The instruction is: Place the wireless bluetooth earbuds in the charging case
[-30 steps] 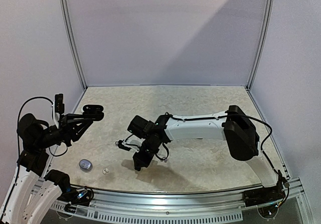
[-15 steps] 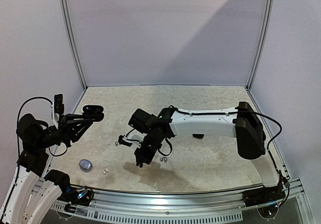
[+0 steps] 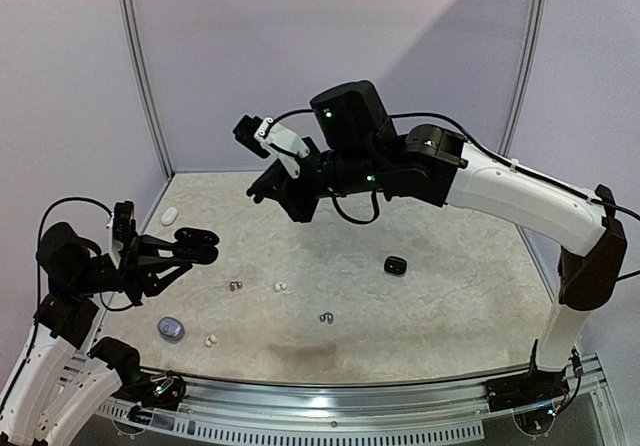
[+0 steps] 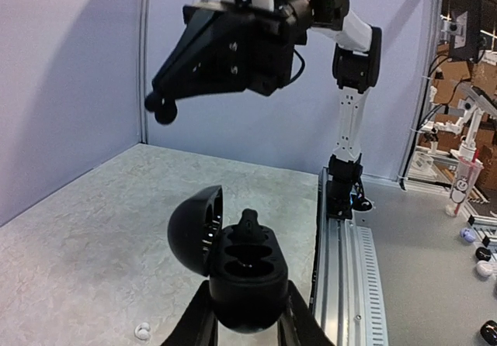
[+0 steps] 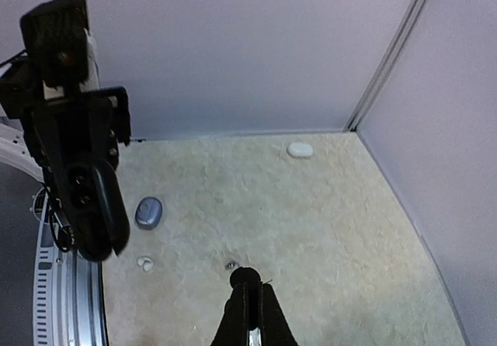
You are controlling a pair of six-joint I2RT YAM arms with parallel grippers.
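Observation:
My left gripper [image 4: 245,319] is shut on the black charging case [image 4: 247,272], held above the table with its lid [image 4: 192,230] swung open to the left. One black earbud [image 4: 248,222] stands in the far socket. The same case [image 3: 192,238] shows at the left of the top view. My right gripper [image 3: 256,194] hangs high over the back of the table, shut on a small black earbud [image 5: 247,276], which also shows at its tip [image 4: 165,113] in the left wrist view. It is well above and beyond the case.
On the table lie a white case [image 3: 169,215], a closed black case [image 3: 395,264], a blue-grey case [image 3: 170,328], white buds [image 3: 210,341] [image 3: 280,287] and silvery buds [image 3: 236,286] [image 3: 325,317]. A metal rail [image 4: 342,261] runs along the near edge.
My right arm has lifted from the table's middle to high up at the back, its jaws closed on the black earbud. The left arm has shifted slightly with the case.

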